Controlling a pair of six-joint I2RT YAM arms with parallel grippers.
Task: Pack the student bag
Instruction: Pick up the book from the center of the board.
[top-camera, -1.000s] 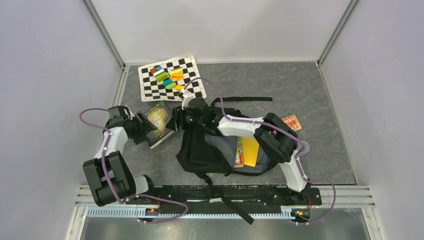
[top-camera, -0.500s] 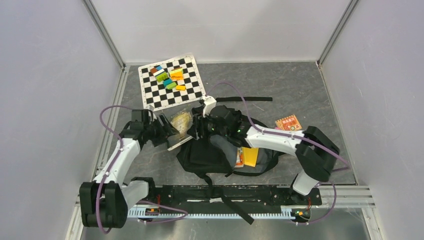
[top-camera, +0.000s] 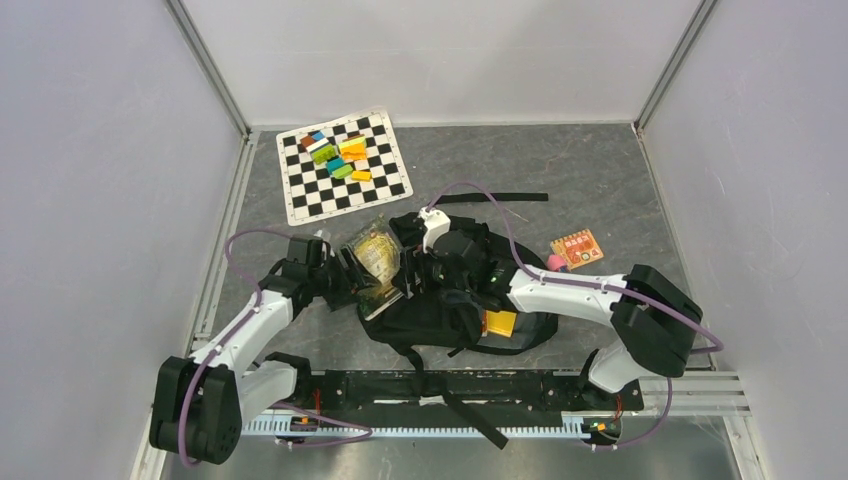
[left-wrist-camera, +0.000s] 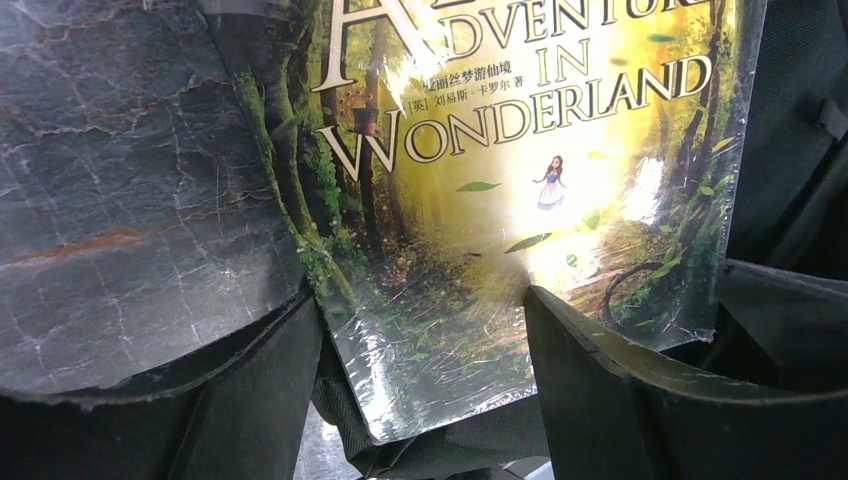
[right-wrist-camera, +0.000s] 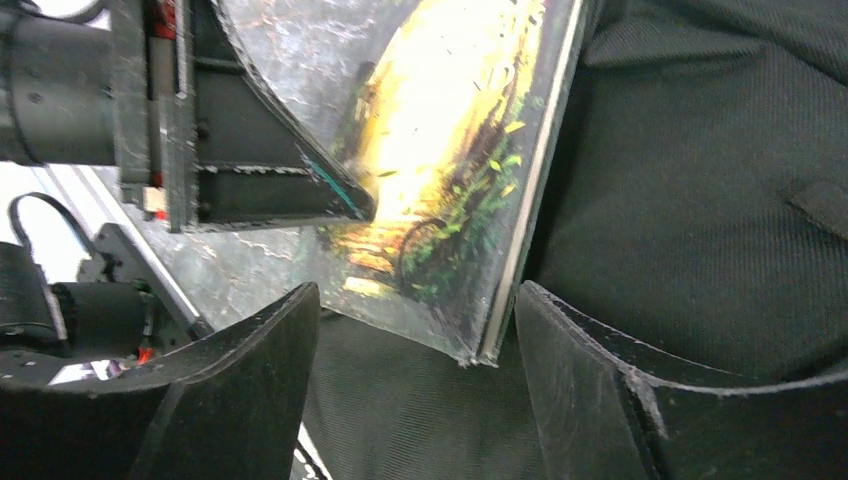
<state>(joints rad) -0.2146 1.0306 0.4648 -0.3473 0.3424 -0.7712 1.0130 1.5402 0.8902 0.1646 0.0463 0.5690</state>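
The black student bag (top-camera: 430, 315) lies at the table's near middle, a yellow book (top-camera: 498, 322) showing in its opening. My left gripper (top-camera: 350, 278) is shut on a glossy "Alice's Adventures in Wonderland" book (top-camera: 375, 258), held tilted over the bag's left edge. In the left wrist view the book (left-wrist-camera: 520, 180) runs between my fingers, with bag fabric (left-wrist-camera: 790, 150) behind it. My right gripper (top-camera: 412, 268) is open just above the bag (right-wrist-camera: 700, 180). The book's corner (right-wrist-camera: 450, 150) sits between its jaws without touching them.
A checkered mat (top-camera: 300, 190) with several coloured blocks lies at the back left. An orange card (top-camera: 578, 248) and a small pink thing (top-camera: 553, 262) lie right of the bag. A black strap (top-camera: 500, 197) stretches behind it, and another hangs over the near rail.
My left gripper has carried the book rightward to the bag's left edge. My right gripper has shifted right and nearer over the bag, covering more of the opening.
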